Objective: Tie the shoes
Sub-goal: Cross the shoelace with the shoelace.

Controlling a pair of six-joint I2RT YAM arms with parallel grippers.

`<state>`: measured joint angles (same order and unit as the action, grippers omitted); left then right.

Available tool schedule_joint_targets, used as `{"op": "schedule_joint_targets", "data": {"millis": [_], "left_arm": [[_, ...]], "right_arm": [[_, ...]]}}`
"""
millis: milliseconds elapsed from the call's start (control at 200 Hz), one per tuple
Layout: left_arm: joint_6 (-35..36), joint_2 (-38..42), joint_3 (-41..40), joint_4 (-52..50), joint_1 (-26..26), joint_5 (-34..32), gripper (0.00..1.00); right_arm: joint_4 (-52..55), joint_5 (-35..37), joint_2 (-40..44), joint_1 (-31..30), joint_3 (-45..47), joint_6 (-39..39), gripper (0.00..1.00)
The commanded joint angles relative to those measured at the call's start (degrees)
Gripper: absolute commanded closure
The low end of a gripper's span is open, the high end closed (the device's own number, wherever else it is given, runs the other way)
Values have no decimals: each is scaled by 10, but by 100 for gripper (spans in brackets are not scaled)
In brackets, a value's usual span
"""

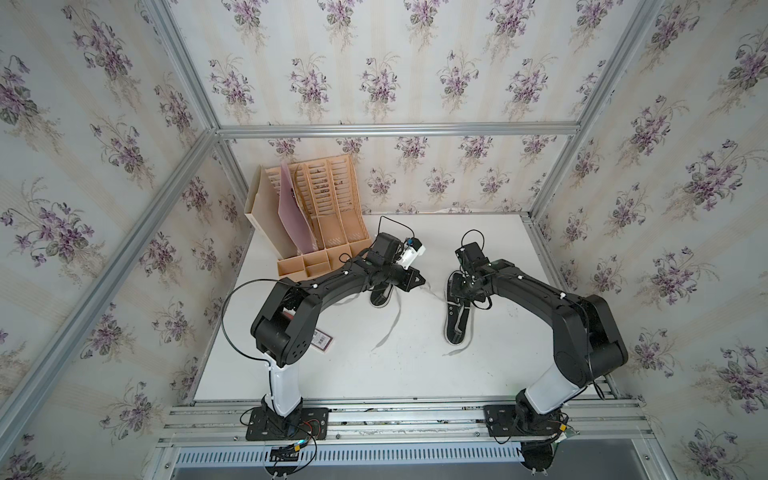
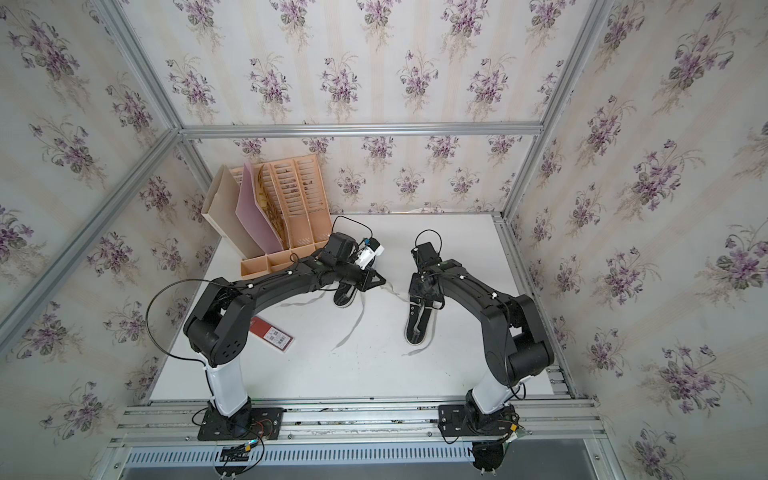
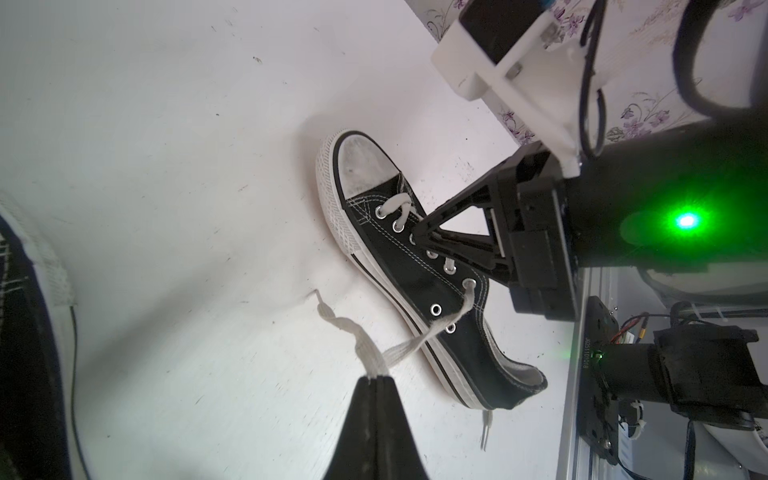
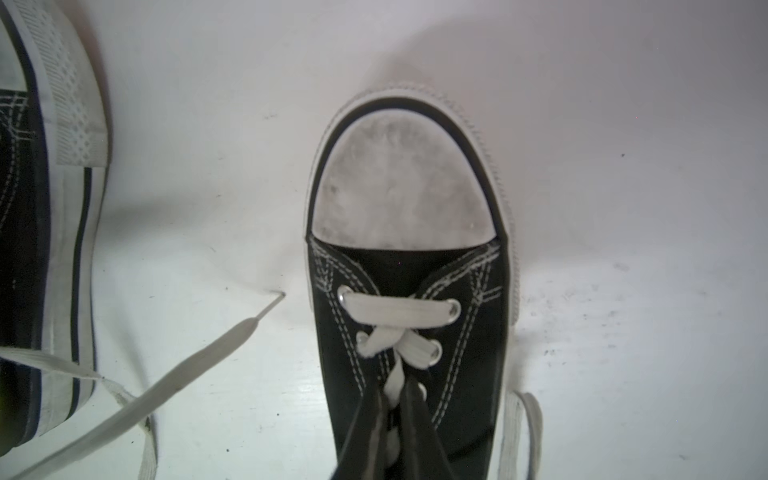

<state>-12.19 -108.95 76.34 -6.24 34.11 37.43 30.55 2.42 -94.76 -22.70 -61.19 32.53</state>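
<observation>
Far left: a beige file rack (image 1: 320, 216) stood at the back of the white table (image 1: 415, 365), with a red card (image 2: 272, 334) under my left arm. Centre: the left-hand shoe (image 1: 381, 296) lay with loose laces, and my left gripper (image 3: 376, 377) beside it was pinched shut on a loose lace (image 3: 399, 351) running from the right-hand shoe (image 3: 415, 266). Right: that shoe stood apart from its mate, my right gripper (image 4: 392, 395) closed narrow on the crossed lacing (image 4: 395, 345) over its tongue.

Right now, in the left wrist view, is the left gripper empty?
No, the left gripper is shut on a white lace that runs to an eyelet of the shoe.
</observation>
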Motion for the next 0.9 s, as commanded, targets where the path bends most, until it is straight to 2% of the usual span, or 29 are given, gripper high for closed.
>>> {"op": "schedule_joint_targets", "data": {"millis": [0,95,205,270,370,450,574,659,894], "left_arm": [[-6,3,-3,16,-1,-6,100],[-11,5,-9,18,-1,-9,100],[-12,11,-17,17,-2,-20,100],[-16,12,-22,19,-3,-19,100],[-20,15,-24,20,-4,-10,100],[-21,18,-27,20,-4,-6,100],[-22,21,-34,26,-4,1,100],[-28,22,-41,36,-4,10,100],[-39,28,-61,59,-3,18,100]], "right_arm": [[-46,-32,-11,-1,11,15,100],[-95,-66,-17,0,27,15,100],[-95,-56,-8,4,20,3,71],[-103,-74,15,13,25,2,57],[-129,-145,53,38,48,33,47],[-172,-203,81,45,78,106,39],[-298,-287,104,46,146,280,34],[-397,-313,100,45,184,382,32],[-434,-333,46,44,163,460,31]]}}
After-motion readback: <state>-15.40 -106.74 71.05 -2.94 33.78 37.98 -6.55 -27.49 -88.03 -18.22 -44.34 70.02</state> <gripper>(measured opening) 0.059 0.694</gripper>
